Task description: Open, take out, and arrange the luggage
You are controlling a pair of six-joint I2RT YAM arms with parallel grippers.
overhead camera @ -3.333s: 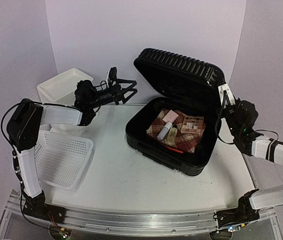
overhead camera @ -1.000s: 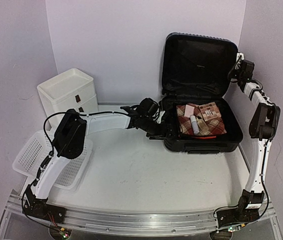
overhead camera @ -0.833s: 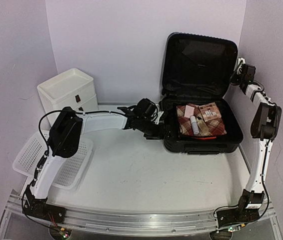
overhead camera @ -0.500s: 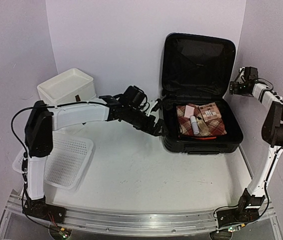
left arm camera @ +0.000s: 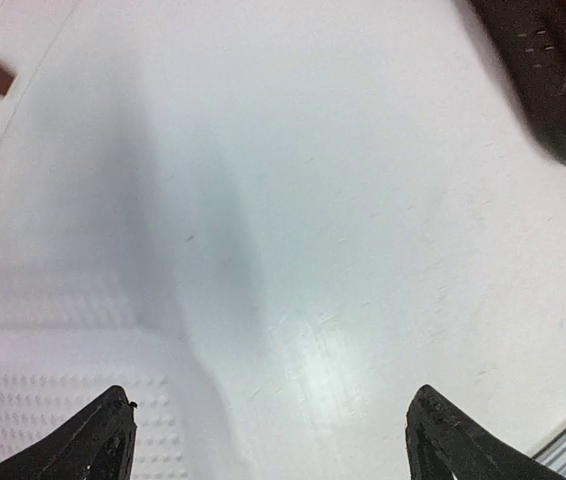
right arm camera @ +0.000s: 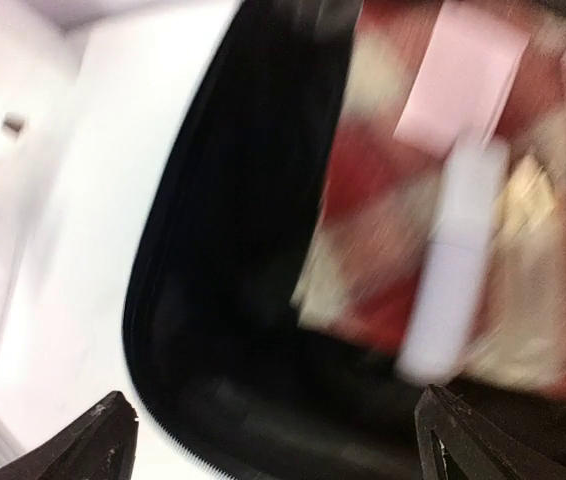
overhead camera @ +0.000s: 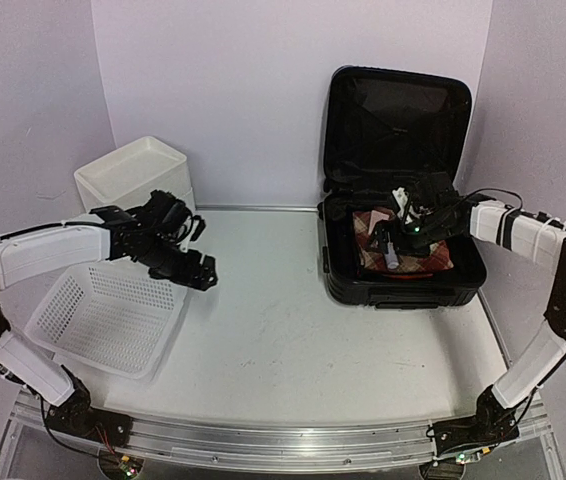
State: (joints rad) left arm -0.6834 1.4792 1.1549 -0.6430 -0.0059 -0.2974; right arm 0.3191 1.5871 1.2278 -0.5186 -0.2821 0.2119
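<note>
luggage [overhead camera: 399, 120] open at the back right of the table [overhead camera: 283, 340]. we note the lid standing upright toward the rear wall and the lower shell lying flat on the table, black lining exposed. inside the shell: a red plaid cloth [overhead camera: 425, 262], and on it a white bottle [right arm camera: 453, 270] and a pink flat item [right arm camera: 468, 65]. the right wrist view is blurred, so we cannot read finer detail there.

right claw [overhead camera: 395, 222] hangs over the open shell, above the plaid cloth and near the bottle. in its own view the right claw [right arm camera: 278, 440] is spread wide, with nothing between the fingers. we see no contact with the contents.

left claw [overhead camera: 201, 272] is well apart from the luggage, over the left half of the table, just beside the far right corner of the perforated basket [overhead camera: 103, 320]. from the wrist, the left claw [left arm camera: 278, 440] is released and wide, with bare table between the fingers, the basket [left arm camera: 43, 420] rim at lower left and one corner of the luggage [left arm camera: 553, 80] at upper right.

white drawer box [overhead camera: 133, 175] sits at the back left, behind the basket.
</note>
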